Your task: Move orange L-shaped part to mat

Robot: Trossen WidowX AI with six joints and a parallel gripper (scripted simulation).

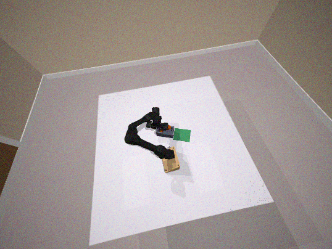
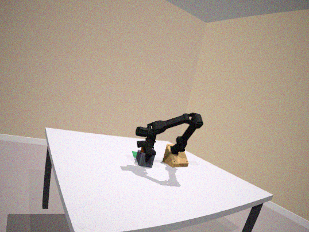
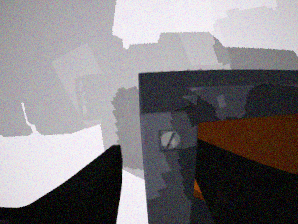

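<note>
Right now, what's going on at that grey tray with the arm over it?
The single black arm is bent down over the grey tray, with its gripper partly open and holding nothing, its fingers right at the orange part. It looks like the pressing step: one finger sits over the part's end while the other hangs outside the tray wall. In the wrist view the part seems tilted, though that is hard to judge. The green mat beside the tray has nothing on it.
</note>
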